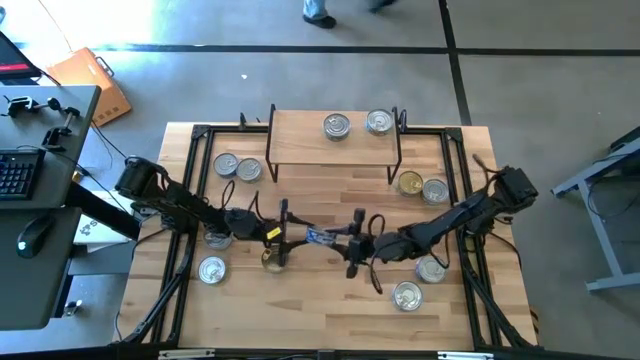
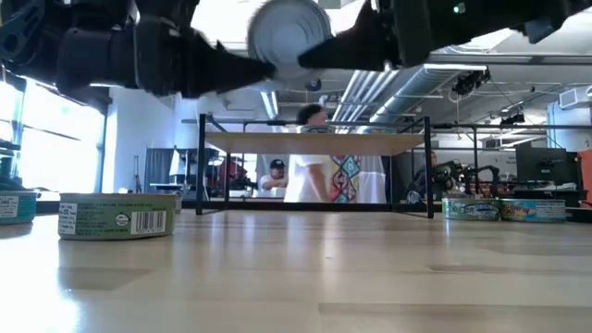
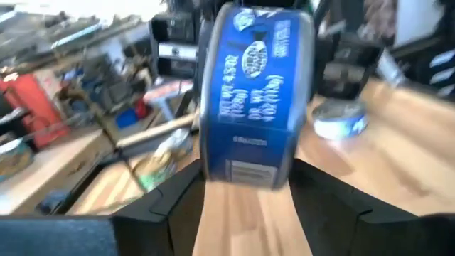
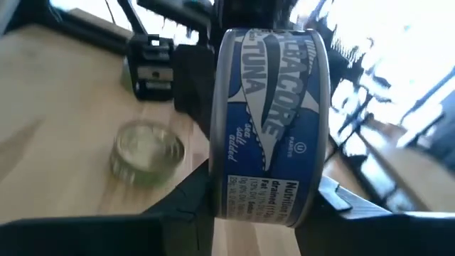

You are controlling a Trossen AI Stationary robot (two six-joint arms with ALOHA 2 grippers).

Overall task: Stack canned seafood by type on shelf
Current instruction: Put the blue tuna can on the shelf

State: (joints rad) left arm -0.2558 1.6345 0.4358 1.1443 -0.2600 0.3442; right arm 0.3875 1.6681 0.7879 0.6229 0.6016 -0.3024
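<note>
Both arms meet over the middle of the worktop [image 1: 330,300], toward its front half, with one blue-labelled tin [image 1: 318,237] held between them above the surface. The left end effector [image 1: 283,236], on one side of the tin, is opening its fingers to let it go; in the left wrist view the tin [image 3: 256,96] stands on edge between the two dark fingers [image 3: 170,206]. The right end effector [image 1: 357,243] grips the same tin from the other side; the right wrist view shows the label reading "albacore tuna" [image 4: 270,124] wedged between its fingers [image 4: 188,199]. In the low view the tin's silver lid [image 2: 289,35] faces the camera, raised well clear of the wood.

The shelf [image 1: 335,148] sits at the back-centre of the worktop, with two silver-lidded tins on it [image 1: 337,126] [image 1: 379,122] (toward its right end, slightly apart).

Other tins on the worktop:
- two side by side just left of the shelf [image 1: 227,165] [image 1: 249,171]
- a gold-lidded tin [image 1: 410,183] and a silver one [image 1: 435,190] touching, just right of the shelf
- one near the left arm [image 1: 218,238], one toward the front-left [image 1: 211,269]
- a gold-lidded one below the left end effector [image 1: 273,259]
- two near the front-right [image 1: 431,269] [image 1: 407,295]

The low view shows a green-labelled tin [image 2: 117,215] standing flat at the left, and people in the room behind the shelf [image 2: 319,162].
</note>
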